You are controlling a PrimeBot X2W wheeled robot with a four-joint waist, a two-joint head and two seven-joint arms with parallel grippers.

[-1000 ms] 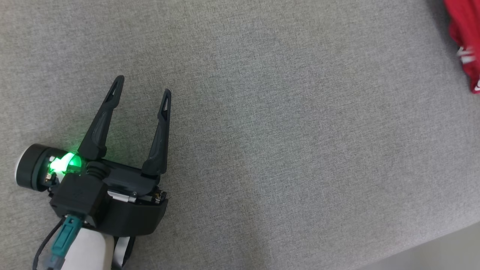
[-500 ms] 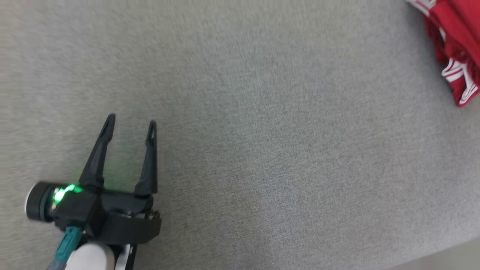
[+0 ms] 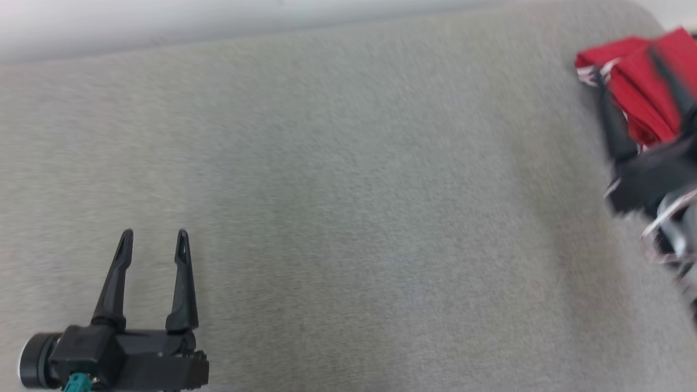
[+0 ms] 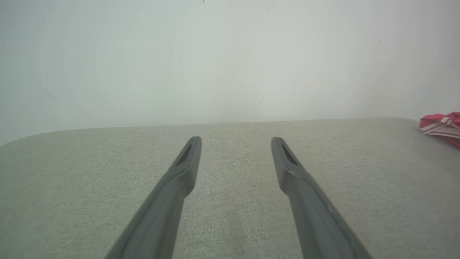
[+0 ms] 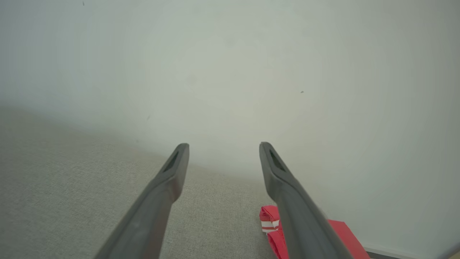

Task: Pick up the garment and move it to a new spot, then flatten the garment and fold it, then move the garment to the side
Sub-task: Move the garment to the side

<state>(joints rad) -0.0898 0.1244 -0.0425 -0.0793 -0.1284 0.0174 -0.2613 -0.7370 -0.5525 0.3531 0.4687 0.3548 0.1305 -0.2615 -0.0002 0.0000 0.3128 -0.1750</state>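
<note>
The garment point(image 3: 642, 92) is red with white stripes and lies bunched at the far right of the grey fabric surface point(image 3: 348, 190). My right gripper point(image 3: 626, 62) is blurred at the right edge, fingers spread open above the garment's near side. The right wrist view shows that gripper point(image 5: 223, 145) open and empty, with the garment point(image 5: 271, 221) low beside the right finger. My left gripper point(image 3: 154, 235) sits open and empty at the lower left, far from the garment. In the left wrist view its fingers point(image 4: 236, 140) point at the wall, and the garment point(image 4: 440, 126) lies at the far right.
A pale wall point(image 3: 218, 22) rises right behind the surface's rounded back edge point(image 3: 326, 38). The wide grey stretch between the two grippers is bare fabric.
The head camera has tilted up, bringing in the back edge and wall. My right gripper has come into view over the garment. Both grippers stay open.
</note>
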